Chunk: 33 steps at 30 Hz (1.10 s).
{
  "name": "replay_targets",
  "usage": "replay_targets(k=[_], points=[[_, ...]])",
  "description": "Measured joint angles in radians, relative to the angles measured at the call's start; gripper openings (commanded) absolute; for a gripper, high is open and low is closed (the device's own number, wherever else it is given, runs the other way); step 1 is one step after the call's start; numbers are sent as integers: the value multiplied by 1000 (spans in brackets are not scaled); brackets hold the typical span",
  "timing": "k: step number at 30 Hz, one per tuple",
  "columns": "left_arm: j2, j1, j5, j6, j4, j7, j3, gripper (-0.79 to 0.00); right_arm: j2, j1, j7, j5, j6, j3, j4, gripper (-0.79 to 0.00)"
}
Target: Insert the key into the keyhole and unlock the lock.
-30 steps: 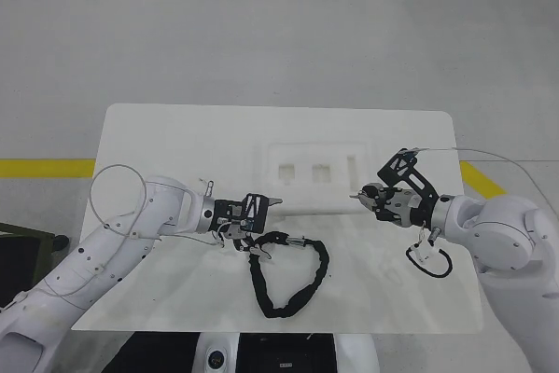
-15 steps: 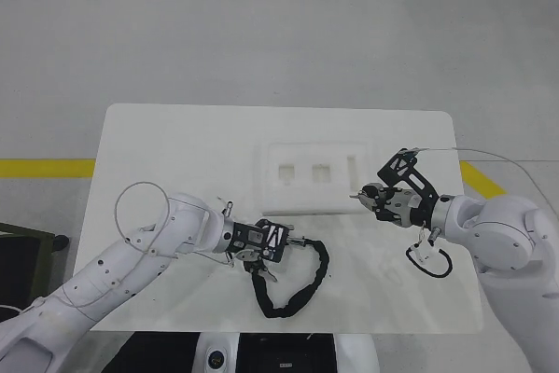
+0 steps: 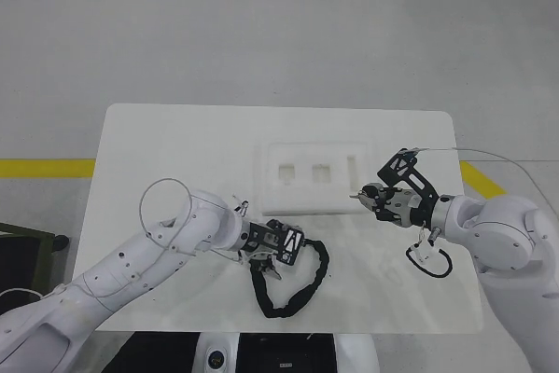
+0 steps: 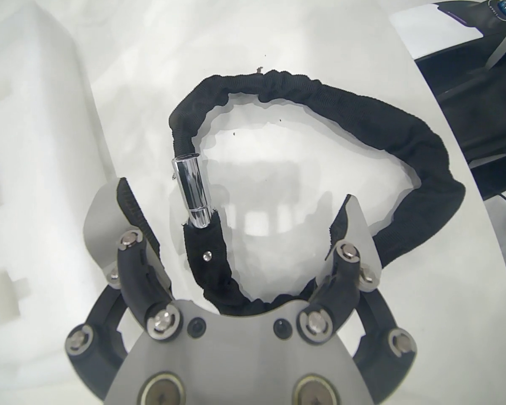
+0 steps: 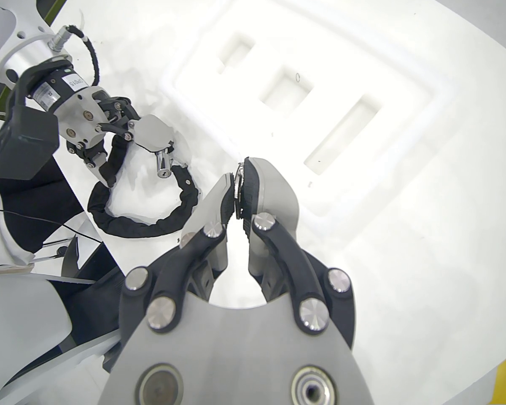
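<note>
My left pincer [image 4: 236, 198] is spread wide astride the lock's steel barrel [image 4: 192, 191] on the bench [image 4: 299, 22]. The sleeved chain [image 4: 362, 115] looks heavy and floppy, so I'd grip the stiff, slick barrel. My right pincer [image 5: 238, 189] pinches the small, light key [image 5: 237, 186].

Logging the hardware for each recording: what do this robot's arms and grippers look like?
The left arm and right arm have rounded white shells. The left gripper and right gripper share a silver base plate, black linkages with silver bolts, and curved silver fingers with black ribbed pads. A thin pale cable loops off the left arm; a black cable loops by the right wrist.
</note>
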Motion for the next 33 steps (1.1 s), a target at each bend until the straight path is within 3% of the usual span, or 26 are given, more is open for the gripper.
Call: replay_targets(k=[3, 12, 22, 33], points=[[-9, -4, -18, 13, 8, -41, 1, -148, 0, 0, 0, 0, 0, 0, 0, -785], [-23, -8, -98, 23, 16, -161, -14, -129, 0, 0, 0, 0, 0, 0, 0, -785], [-38, -5, -148, 53, 16, -272, -16, -394, 0, 0, 0, 0, 0, 0, 0, -785], [-50, -5, -178, 67, 17, -343, -21, -437, 0, 0, 0, 0, 0, 0, 0, -785]])
